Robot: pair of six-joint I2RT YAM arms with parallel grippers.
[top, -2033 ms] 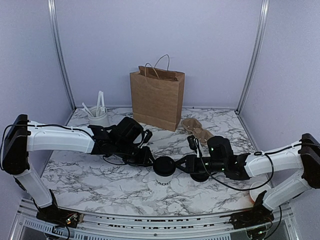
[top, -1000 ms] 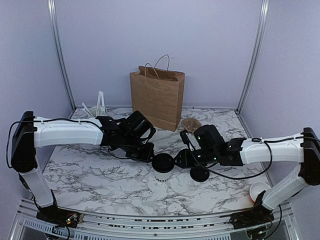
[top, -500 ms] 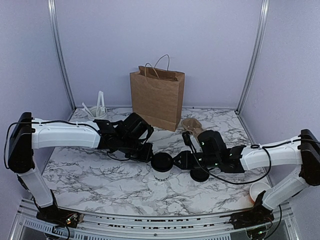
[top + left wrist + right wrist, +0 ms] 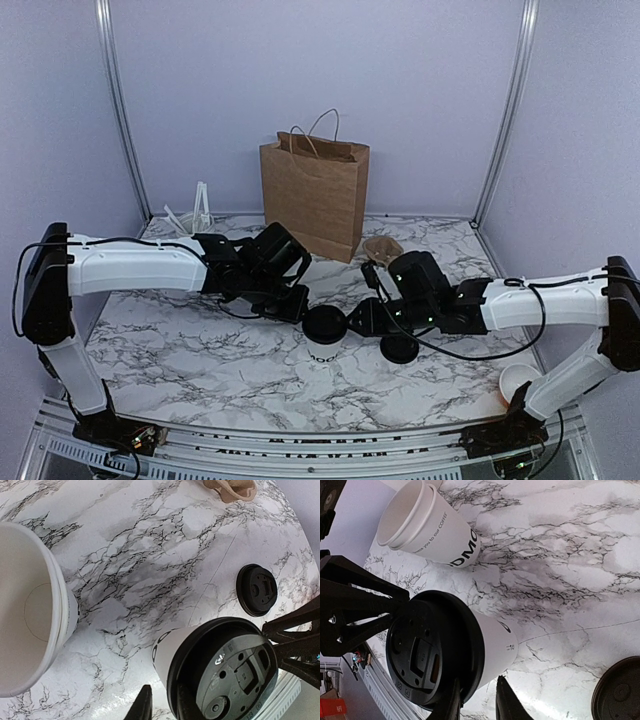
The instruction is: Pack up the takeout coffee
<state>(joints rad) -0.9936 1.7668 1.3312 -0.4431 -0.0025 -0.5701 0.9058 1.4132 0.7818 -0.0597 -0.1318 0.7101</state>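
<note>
Just above the marble tabletop is the takeout coffee, which is being held upright and lidded in front of the brown paper bag. The left gripper is clamping the cup's lid rim from the bag's left side. The right gripper is clamping the opposite rim. A loose black lid is lying in front of the bag, off to its right.

Both arms are reaching inward, low; left gripper & right gripper are pinching takeout coffee lid rim, opp. sides.
</note>
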